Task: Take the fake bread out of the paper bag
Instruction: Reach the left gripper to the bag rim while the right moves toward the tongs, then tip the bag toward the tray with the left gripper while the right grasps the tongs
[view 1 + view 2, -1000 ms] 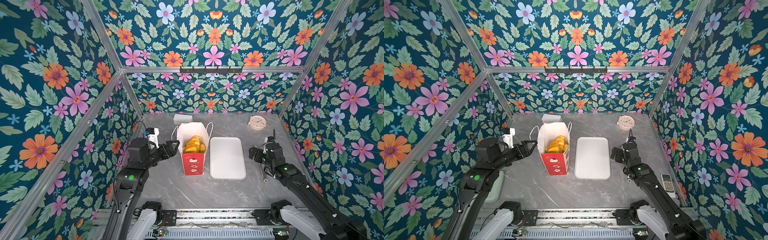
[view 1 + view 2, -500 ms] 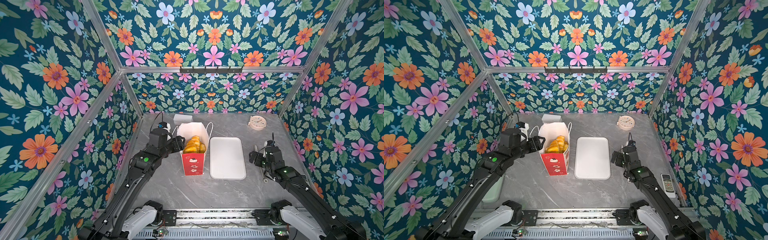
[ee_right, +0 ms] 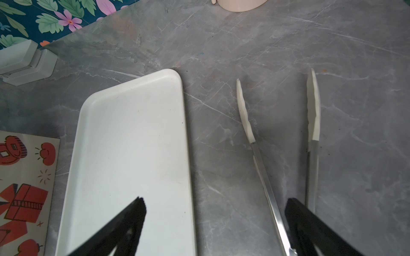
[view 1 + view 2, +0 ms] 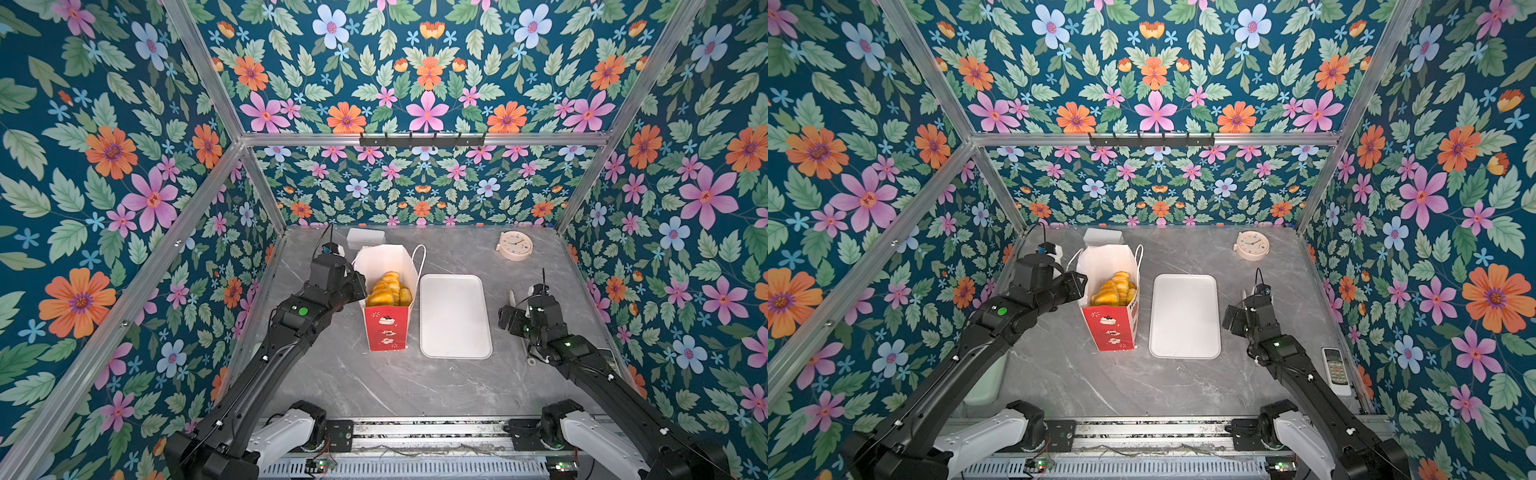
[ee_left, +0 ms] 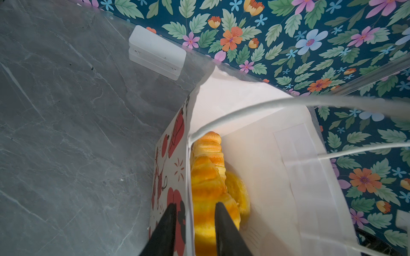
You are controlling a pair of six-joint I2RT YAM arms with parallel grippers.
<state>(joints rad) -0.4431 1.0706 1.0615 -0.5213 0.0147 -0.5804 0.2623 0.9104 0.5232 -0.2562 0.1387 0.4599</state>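
The paper bag (image 4: 386,328) (image 4: 1111,328) stands upright and open at mid table, red and white outside (image 5: 168,159). Golden fake bread (image 4: 386,286) (image 4: 1113,289) (image 5: 206,177) fills it, a croissant on top. My left gripper (image 4: 360,286) (image 4: 1084,282) (image 5: 195,205) straddles the bag's left wall at the rim. One finger is outside and one inside over the croissant, with a narrow gap showing on both sides of the wall. My right gripper (image 4: 505,320) (image 4: 1229,322) (image 3: 215,201) hangs wide open and empty, right of the tray.
A flat white tray (image 4: 455,316) (image 4: 1183,316) (image 3: 133,133) lies right of the bag. Metal tongs (image 3: 246,119) (image 4: 512,297) lie under my right gripper. A pink clock (image 4: 515,246) and a white box (image 4: 365,238) (image 5: 155,51) sit at the back. A remote (image 4: 1335,370) lies at the right edge.
My left arm edged a little closer to the bag's rim, and its jaws narrowed around the bag's left wall. The right arm barely moved.
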